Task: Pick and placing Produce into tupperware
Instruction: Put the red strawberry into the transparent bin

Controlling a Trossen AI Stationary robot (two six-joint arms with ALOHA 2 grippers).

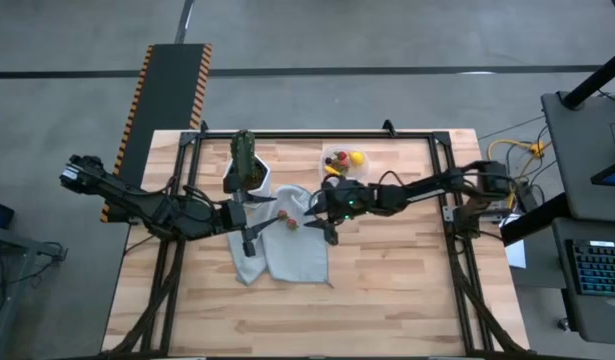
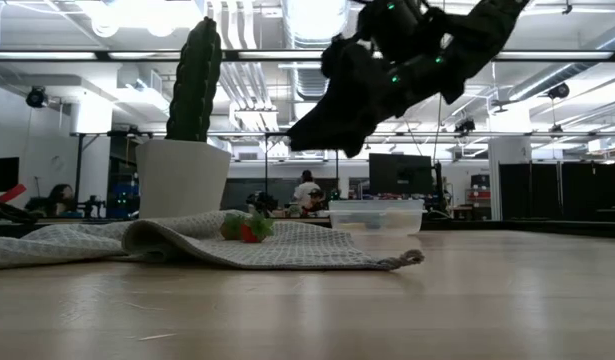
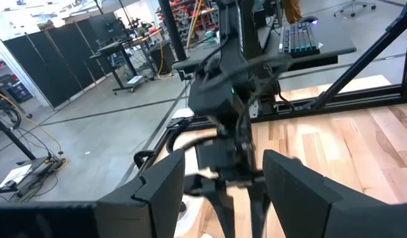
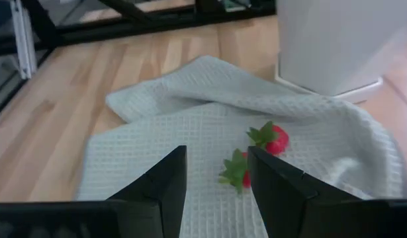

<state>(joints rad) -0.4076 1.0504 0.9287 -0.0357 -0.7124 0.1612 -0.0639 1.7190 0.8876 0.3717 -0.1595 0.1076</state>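
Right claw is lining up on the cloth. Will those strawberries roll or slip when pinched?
The strawberries look small and rounded, so probably light and apt to squirt sideways. The leafy caps may limit rolling. The waffle cloth looks soft and may bunch under the right claw.

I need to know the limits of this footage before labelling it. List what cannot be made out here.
- Tupperware contents: high view shows yellow and red pieces, too small to count; low view shows only its wall.
- Second strawberry: partly hidden behind the right gripper in the right wrist view.
- Cactus pot: cut off by the right wrist picture's edge.
- Cloth: blocked in the left wrist view by the right arm beyond the left gripper.
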